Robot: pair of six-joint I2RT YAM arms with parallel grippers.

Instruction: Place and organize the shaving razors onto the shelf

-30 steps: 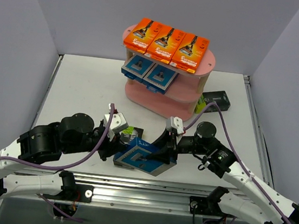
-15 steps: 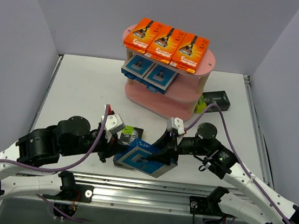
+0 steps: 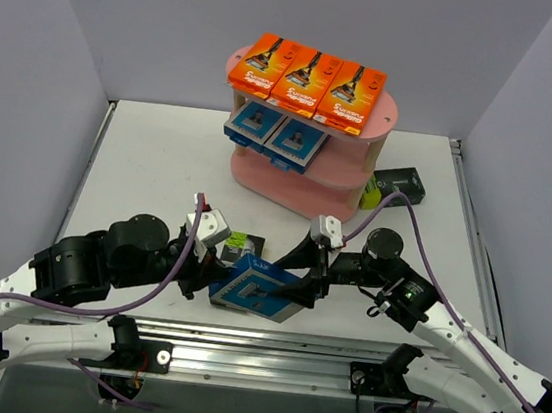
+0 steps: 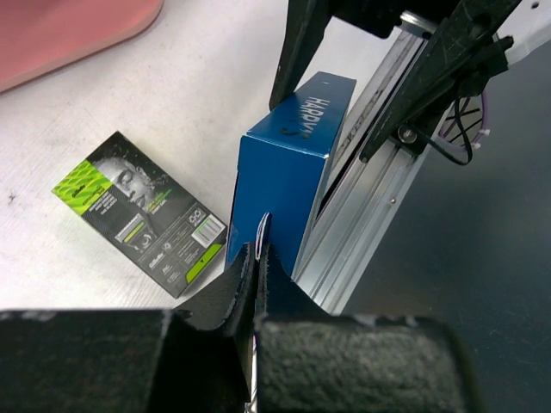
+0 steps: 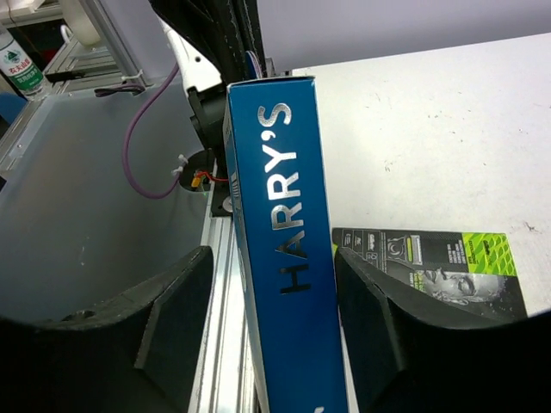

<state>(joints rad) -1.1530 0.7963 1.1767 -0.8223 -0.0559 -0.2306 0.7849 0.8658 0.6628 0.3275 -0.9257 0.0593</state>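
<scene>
On the white flat surface (image 3: 162, 152), the pink three-tier oval-board shelf with pale wooden posts (image 3: 279, 179) stands at 12 o'clock. Three bright orange cardboard razor packs (image 3: 305, 77) lie side by side on its top tier, and two blue-and-white cardboard razor packs (image 3: 275, 133) lie side by side on the middle tier. A black-and-lime cardboard razor pack (image 3: 396, 186) lies on the surface at the shelf's 3 o'clock. At 6 o'clock, by the near edge, a large blue cardboard razor pack (image 3: 261, 290) is held up in the air between the left claw (image 3: 219, 278) at its 9 o'clock and the right claw (image 3: 312, 282) at its 3 o'clock. A second black-and-lime cardboard razor pack (image 3: 238, 246) lies flat just beside it at 11 o'clock.
</scene>
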